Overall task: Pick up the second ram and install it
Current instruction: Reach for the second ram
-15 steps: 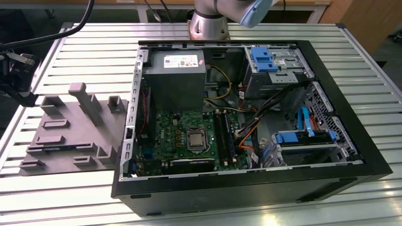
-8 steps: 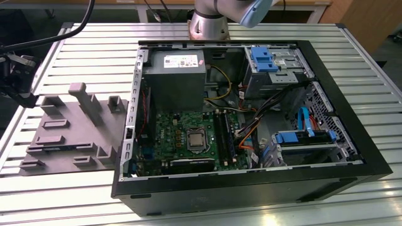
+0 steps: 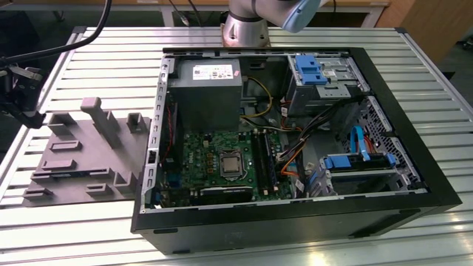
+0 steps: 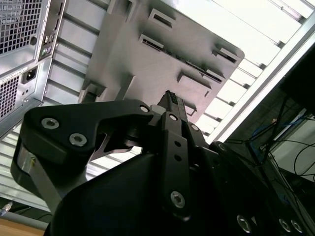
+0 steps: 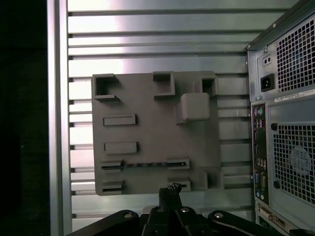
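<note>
The gripper (image 5: pixel 170 191), fingers pressed together on nothing, is hovering over one edge of the grey fixture plate (image 5: pixel 147 103). The second ram (image 5: pixel 145 164) is sitting just beyond the fingertips, between 2 slotted holders, its long axis running parallel to that edge.

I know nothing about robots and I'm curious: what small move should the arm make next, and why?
Probably shift the gripper across until it is over the second ram. In the first wrist view the strip lies untouched in the grey holder, while the gripper is shut, holds nothing and points beside the strip, not at it.
</note>
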You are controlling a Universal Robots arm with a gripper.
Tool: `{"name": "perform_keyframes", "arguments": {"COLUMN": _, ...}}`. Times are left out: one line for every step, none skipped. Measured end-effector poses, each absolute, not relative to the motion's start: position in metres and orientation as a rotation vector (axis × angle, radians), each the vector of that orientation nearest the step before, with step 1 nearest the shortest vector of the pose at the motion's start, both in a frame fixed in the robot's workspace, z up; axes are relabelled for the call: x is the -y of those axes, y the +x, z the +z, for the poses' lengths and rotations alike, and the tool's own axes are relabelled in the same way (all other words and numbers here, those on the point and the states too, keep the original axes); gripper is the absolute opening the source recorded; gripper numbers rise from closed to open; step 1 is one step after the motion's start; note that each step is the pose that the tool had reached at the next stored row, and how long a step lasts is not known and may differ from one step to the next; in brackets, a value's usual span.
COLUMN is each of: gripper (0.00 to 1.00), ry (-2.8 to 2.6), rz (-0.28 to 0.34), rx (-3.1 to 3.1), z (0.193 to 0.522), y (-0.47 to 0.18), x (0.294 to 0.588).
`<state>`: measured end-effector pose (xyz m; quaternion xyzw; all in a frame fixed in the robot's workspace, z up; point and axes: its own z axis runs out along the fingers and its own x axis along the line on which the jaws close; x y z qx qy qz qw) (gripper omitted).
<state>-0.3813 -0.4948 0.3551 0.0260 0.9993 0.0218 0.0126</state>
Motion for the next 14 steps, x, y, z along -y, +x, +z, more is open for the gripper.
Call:
{"name": "perform_keyframes", "arguments": {"gripper": 0.11, "ry": 0.081, "rz": 0.068, "rx": -3.115, "z": 0.3546, "y": -0.3814, "x": 0.4948}}
{"name": "perform_keyframes", "arguments": {"gripper": 0.11, "ry": 0.081, "rz": 0.068, "rx": -3.115, "z": 0.3542, "y": -0.3816, "x": 0.4948}}
{"name": "perform_keyframes", "arguments": {"gripper": 0.11, "ry": 0.081, "rz": 0.068, "rx": -3.115, "z": 0.3538, "y": -0.3817, "x": 0.4948}}
{"name": "perform_keyframes", "arguments": {"gripper": 0.11, "ry": 0.081, "rz": 0.068, "rx": -3.115, "z": 0.3532, "y": -0.3819, "x": 0.4948}}
{"name": "perform_keyframes", "arguments": {"gripper": 0.11, "ry": 0.081, "rz": 0.068, "rx": -3.115, "z": 0.3528, "y": -0.3821, "x": 0.4948}}
{"name": "perform_keyframes", "arguments": {"gripper": 0.11, "ry": 0.081, "rz": 0.068, "rx": -3.115, "z": 0.3523, "y": -0.3822, "x": 0.4948}}
{"name": "perform_keyframes", "arguments": {"gripper": 0.11, "ry": 0.081, "rz": 0.068, "rx": -3.115, "z": 0.3517, "y": -0.3824, "x": 0.4948}}
{"name": "perform_keyframes", "arguments": {"gripper": 0.11, "ry": 0.081, "rz": 0.068, "rx": -3.115, "z": 0.3511, "y": -0.3826, "x": 0.4948}}
{"name": "perform_keyframes", "arguments": {"gripper": 0.11, "ry": 0.081, "rz": 0.068, "rx": -3.115, "z": 0.3504, "y": -0.3828, "x": 0.4948}}
{"name": "perform_keyframes", "arguments": {"gripper": 0.11, "ry": 0.081, "rz": 0.068, "rx": -3.115, "z": 0.3498, "y": -0.3829, "x": 0.4948}}
{"name": "perform_keyframes", "arguments": {"gripper": 0.11, "ry": 0.081, "rz": 0.068, "rx": -3.115, "z": 0.3492, "y": -0.3831, "x": 0.4948}}
{"name": "perform_keyframes", "arguments": {"gripper": 0.11, "ry": 0.081, "rz": 0.068, "rx": -3.115, "z": 0.3486, "y": -0.3833, "x": 0.4948}}
{"name": "perform_keyframes", "arguments": {"gripper": 0.11, "ry": 0.081, "rz": 0.068, "rx": -3.115, "z": 0.348, "y": -0.3835, "x": 0.4948}}
{"name": "perform_keyframes", "arguments": {"gripper": 0.11, "ry": 0.081, "rz": 0.068, "rx": -3.115, "z": 0.3474, "y": -0.3837, "x": 0.4948}}
